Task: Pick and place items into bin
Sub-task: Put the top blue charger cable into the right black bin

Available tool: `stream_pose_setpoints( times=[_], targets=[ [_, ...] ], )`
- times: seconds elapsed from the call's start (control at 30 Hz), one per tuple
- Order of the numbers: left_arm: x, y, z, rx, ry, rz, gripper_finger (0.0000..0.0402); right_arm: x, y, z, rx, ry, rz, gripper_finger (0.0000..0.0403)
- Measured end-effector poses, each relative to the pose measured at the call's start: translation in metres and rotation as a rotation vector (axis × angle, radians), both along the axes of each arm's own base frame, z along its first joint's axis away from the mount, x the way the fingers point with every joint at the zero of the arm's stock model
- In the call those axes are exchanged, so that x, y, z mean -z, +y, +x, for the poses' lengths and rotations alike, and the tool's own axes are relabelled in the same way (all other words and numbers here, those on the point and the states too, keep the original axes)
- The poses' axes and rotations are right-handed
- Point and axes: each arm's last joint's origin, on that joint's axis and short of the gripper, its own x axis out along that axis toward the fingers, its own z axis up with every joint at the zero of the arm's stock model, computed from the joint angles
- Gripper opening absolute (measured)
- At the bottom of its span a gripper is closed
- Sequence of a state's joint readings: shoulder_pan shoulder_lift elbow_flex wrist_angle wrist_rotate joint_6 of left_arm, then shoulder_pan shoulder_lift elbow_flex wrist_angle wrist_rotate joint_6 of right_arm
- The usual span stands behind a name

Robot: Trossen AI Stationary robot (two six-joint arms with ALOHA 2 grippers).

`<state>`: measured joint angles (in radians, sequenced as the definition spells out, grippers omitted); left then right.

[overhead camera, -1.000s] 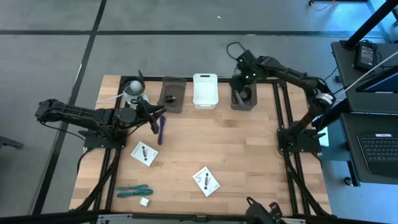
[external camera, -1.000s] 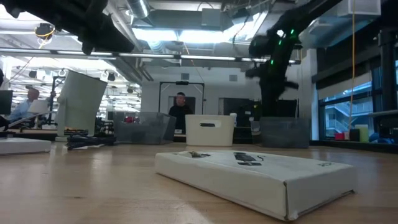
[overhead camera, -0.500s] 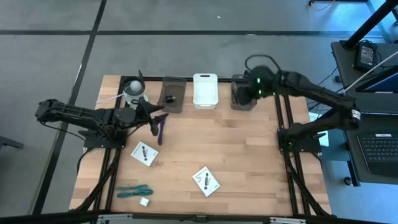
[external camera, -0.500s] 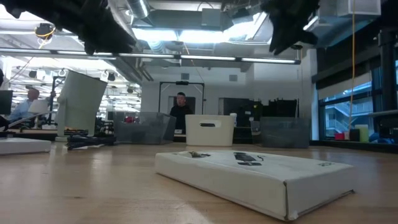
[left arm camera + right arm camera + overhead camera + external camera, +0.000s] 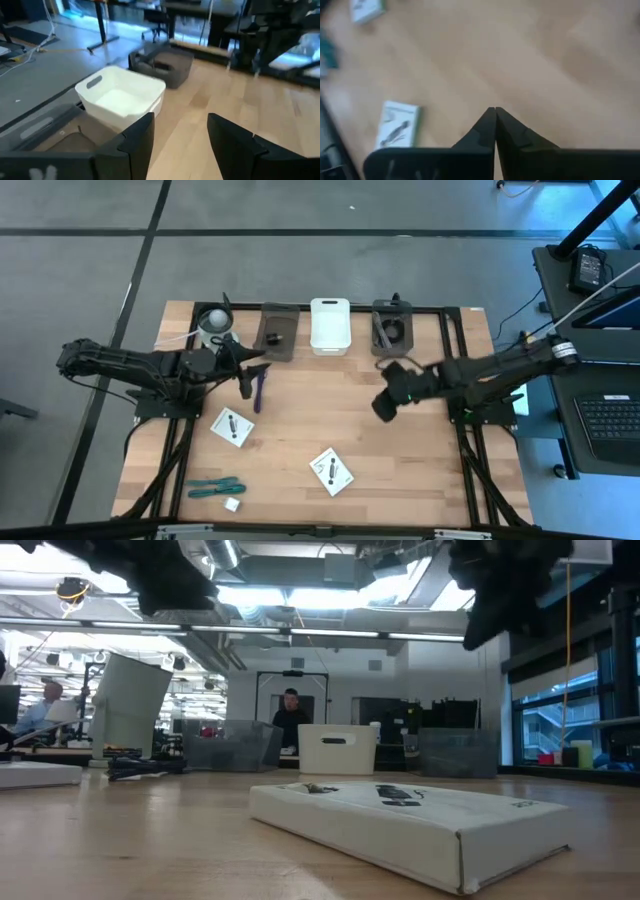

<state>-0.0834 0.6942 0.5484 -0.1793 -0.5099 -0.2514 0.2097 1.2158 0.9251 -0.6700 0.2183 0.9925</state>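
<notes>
Wooden bench (image 5: pixel 400 470) carried two white packets (image 5: pixel 331 470), both well away from the bins (image 5: pixel 330 326). Right claw (image 5: pixel 384 407) hung shut and empty over bare wood between bins and packets. Left claw (image 5: pixel 247 369) stood apart just beside the purple stick (image 5: pixel 258 389). Seemingly between picks; next called for reopening above a packet.

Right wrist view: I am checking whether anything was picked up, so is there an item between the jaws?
No, the right gripper has its jaws pressed together with only bare wooden table beyond them.
</notes>
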Motion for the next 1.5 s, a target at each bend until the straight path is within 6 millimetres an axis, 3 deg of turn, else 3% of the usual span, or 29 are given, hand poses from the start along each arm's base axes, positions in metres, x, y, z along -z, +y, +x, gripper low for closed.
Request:
stream_pose_setpoints(
  times=[0.17, 0.3, 0.63, 0.8, 1.03, 1.27, 1.5],
  targets=[
    [-0.007, -0.001, -0.003, 0.050, 0.178, -0.022, 0.0178, 0.028, 0.021, -0.001, -0.067, -0.109, 0.045, 0.0004],
    [-0.014, -0.005, -0.001, 0.097, 0.347, -0.038, 0.0178, 0.043, 0.025, -0.008, -0.054, -0.066, 0.061, 0.0005],
    [-0.024, -0.038, 0.023, 0.109, 0.801, -0.232, 0.0177, 0.052, 0.024, -0.013, -0.173, -0.014, -0.039, 0.0006],
    [-0.017, -0.066, 0.039, 0.038, 0.974, -0.388, 0.0177, 0.052, 0.024, -0.013, -0.267, -0.007, -0.107, 0.0006],
    [0.006, -0.120, 0.049, 0.007, 1.037, -0.504, 0.0177, 0.052, 0.024, -0.013, -0.389, 0.004, -0.193, 0.0007],
    [0.027, -0.182, 0.031, 0.137, 1.064, -0.448, 0.0177, 0.052, 0.024, -0.013, -0.432, 0.007, -0.225, 0.0007],
    [0.048, -0.220, 0.003, 0.204, 1.149, -0.339, 0.0177, 0.052, 0.024, -0.013, -0.412, -0.002, -0.208, 0.0007]
  ],
)
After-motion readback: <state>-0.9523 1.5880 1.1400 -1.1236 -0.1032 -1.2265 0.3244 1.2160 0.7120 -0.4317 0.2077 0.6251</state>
